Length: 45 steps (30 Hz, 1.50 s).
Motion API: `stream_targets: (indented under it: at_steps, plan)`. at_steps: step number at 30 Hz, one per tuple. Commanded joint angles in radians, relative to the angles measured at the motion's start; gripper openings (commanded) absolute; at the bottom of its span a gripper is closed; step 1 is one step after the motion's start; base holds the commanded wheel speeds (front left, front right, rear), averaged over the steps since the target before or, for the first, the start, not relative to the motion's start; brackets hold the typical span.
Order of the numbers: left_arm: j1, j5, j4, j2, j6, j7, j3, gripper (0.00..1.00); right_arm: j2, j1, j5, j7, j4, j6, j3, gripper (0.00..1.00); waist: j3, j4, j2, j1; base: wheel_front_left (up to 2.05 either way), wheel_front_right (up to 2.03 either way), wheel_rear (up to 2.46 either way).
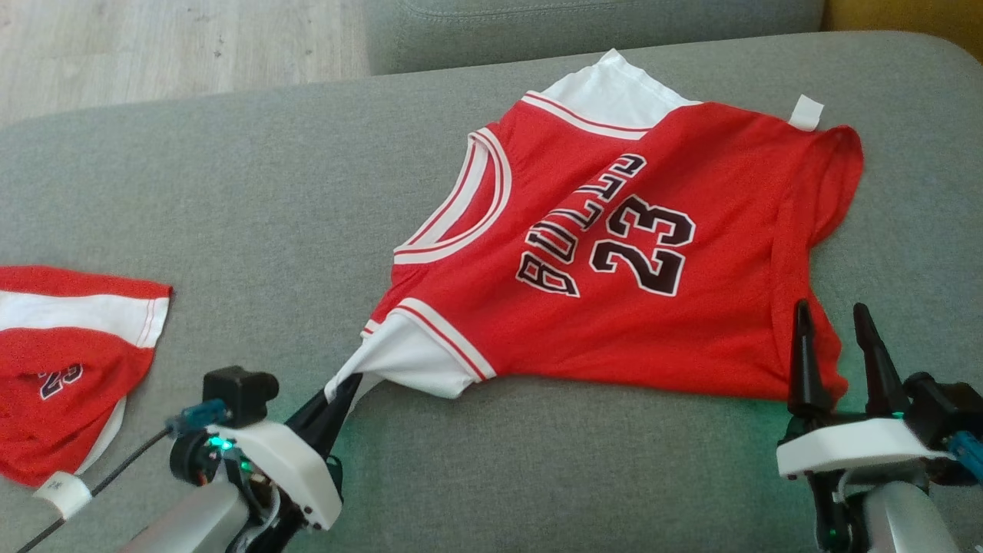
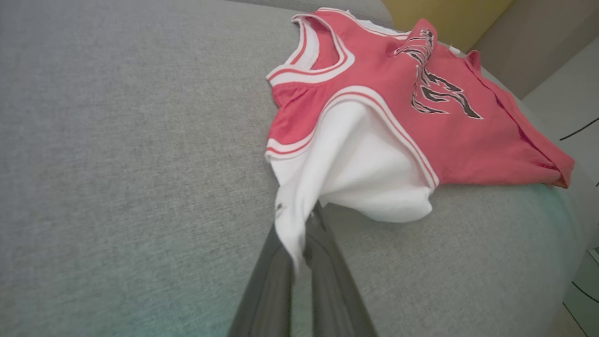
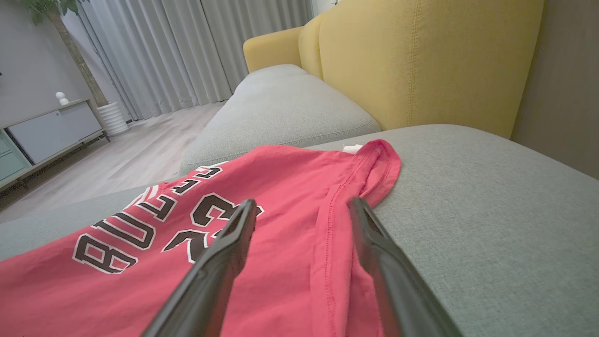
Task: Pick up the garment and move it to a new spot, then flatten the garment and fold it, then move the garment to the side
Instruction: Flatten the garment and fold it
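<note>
The garment [image 1: 614, 253] is a red basketball jersey with white sleeves and "BULLS 23" in black, spread on the grey cushion [image 1: 230, 200]. My left gripper [image 1: 342, 388] is shut on the tip of its near white sleeve [image 2: 355, 173], and the cloth is drawn taut to a point between the fingers [image 2: 323, 252]. My right gripper [image 1: 831, 315] stands open at the jersey's near hem corner, its fingertips over the red cloth [image 3: 299, 243] with nothing pinched. The jersey's far sleeve [image 1: 607, 92] lies flat at the back.
A second red and white garment [image 1: 69, 361] lies bunched at the cushion's left edge. Another grey cushion [image 3: 281, 107] and a yellow sofa back [image 3: 421, 61] stand beyond. Wooden floor [image 1: 153, 46] shows at the upper left. A cable [image 1: 92, 484] runs along my left arm.
</note>
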<state>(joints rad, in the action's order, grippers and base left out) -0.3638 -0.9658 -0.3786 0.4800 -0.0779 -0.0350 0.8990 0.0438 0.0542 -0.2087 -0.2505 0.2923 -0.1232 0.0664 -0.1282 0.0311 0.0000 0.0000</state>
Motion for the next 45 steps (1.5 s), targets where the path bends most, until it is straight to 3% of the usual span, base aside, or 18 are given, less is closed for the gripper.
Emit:
stream_targets:
  at_steps: [1, 4, 5, 6, 16, 22, 26, 29, 32, 39, 45]
  plan:
    - [-0.037, -0.017, 0.003, 0.022, 0.008, -0.002, -0.053, 0.0, 0.006, 0.037, -0.003, -0.011, -0.026, -0.008, -0.027, 1.0, 0.0, 0.0, 0.0, 0.0, 0.0, 0.0, 0.0]
    - [-0.037, -0.04, -0.022, 0.01, 0.009, 0.0, -0.064, 0.0, 0.006, 0.034, 0.0, -0.011, -0.023, -0.008, -0.023, 1.0, 0.002, -0.007, 0.0, 0.0, 0.0, 0.0, 0.0]
    - [-0.039, -0.043, -0.03, 0.007, 0.011, -0.005, -0.068, 0.54, 0.006, 0.033, 0.002, -0.011, -0.022, -0.008, -0.021, 1.0, 0.003, -0.01, 0.0, 0.0, 0.0, 0.0, 0.0]
    - [-0.042, -0.043, -0.039, 0.002, 0.019, -0.013, -0.073, 1.0, 0.006, 0.033, 0.005, -0.011, -0.021, -0.008, -0.02, 1.0, 0.004, -0.013, 0.0, 0.0, 0.0, 0.0, 0.0]
    - [-0.087, 0.046, -0.141, -0.03, 0.093, -0.08, -0.053, 1.0, 0.006, 0.042, 0.011, -0.011, -0.016, -0.008, -0.033, 1.0, 0.007, -0.031, 0.0, 0.0, 0.0, 0.0, 0.0]
    - [-0.081, 0.038, -0.159, -0.05, 0.077, -0.184, -0.095, 1.0, 0.006, 0.036, 0.008, -0.011, -0.03, -0.008, -0.032, 1.0, 0.013, -0.035, 0.0, 0.0, 0.0, 0.0, 0.0]
    - [-0.053, 0.052, -0.118, -0.054, 0.072, -0.224, -0.176, 1.0, 0.006, 0.021, 0.029, -0.011, -0.05, -0.008, -0.007, 1.0, 0.019, -0.042, 0.0, 0.0, 0.0, 0.0, 0.0]
    - [-0.01, 0.136, -0.002, -0.086, 0.092, -0.226, -0.341, 1.0, 0.006, 0.011, 0.049, -0.011, -0.071, -0.008, -0.001, 1.0, 0.025, -0.051, 0.0, 0.0, 0.0, 0.0, 0.0]
    - [0.087, 0.267, 0.128, -0.157, 0.099, -0.226, -0.505, 1.0, 0.006, -0.004, 0.037, -0.011, -0.092, -0.008, 0.014, 1.0, 0.03, -0.06, 0.0, 0.0, 0.0, 0.0, 0.0]
    - [0.267, 0.486, 0.202, -0.332, 0.022, -0.227, -0.667, 1.0, 0.006, -0.036, 0.04, -0.011, -0.079, -0.008, 0.011, 1.0, 0.037, -0.073, 0.0, 0.0, 0.0, 0.0, 0.0]
    - [0.284, 0.585, 0.142, -0.368, -0.034, -0.227, -0.692, 1.0, 0.006, -0.026, 0.043, -0.011, -0.068, -0.008, 0.009, 1.0, 0.035, -0.071, 0.0, 0.0, 0.0, 0.0, 0.0]
